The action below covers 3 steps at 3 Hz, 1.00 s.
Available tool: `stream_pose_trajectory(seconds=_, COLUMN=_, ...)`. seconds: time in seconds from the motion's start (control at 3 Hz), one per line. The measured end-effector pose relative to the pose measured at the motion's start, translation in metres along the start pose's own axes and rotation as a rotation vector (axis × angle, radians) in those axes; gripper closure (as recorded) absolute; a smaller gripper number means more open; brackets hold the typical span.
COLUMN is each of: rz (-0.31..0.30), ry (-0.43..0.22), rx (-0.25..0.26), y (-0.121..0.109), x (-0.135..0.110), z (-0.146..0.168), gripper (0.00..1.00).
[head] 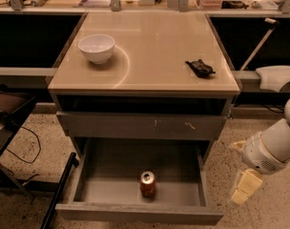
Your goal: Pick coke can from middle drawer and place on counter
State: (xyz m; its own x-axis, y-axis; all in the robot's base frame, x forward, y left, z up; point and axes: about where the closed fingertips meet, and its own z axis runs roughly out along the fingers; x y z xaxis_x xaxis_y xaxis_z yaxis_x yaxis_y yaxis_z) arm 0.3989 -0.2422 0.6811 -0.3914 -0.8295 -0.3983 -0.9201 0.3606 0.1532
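The coke can (148,184) stands upright on the bare floor of the middle drawer (135,214), close to the drawer's front panel and about midway between its side walls, silver top facing up; the drawer is pulled out wide below a shut grey drawer front (111,125) that bears pale scratch marks; nothing else lies in the open drawer

The gripper (236,171) hangs off to the right of the cabinet, outside the drawer and beyond its right wall, above the speckled floor (21,209); its two pale fingers (245,187) are spread well apart with nothing between them, so it holds nothing and is well apart from the can; the white arm (271,149) reaches in from the right edge of the view

On the counter (154,42) a white bowl (96,47) sits near the left edge, on a faint curved ring mark; a small black object (200,67) lies toward the right edge, well apart from the bowl; behind the counter runs a long cluttered ledge (64,1) with metal posts
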Motion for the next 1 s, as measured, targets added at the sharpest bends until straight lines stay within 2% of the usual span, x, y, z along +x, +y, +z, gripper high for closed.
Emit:
stream_pose_trajectory(seconds=0.33, rz=-0.041, ry=-0.174, rx=-0.029, y=-0.005, x=-0.016, z=0.031, gripper=0.00)
stream_pose_trajectory(seconds=0.67, rz=-0.104, ry=-0.437, rx=-0.040, y=-0.014, x=-0.054, z=0.056, gripper=0.00)
stream_pose_trajectory(seconds=1.0, rz=-0.142, ry=-0.582, rx=0.041, y=-0.018, x=-0.080, z=0.048, gripper=0.00)
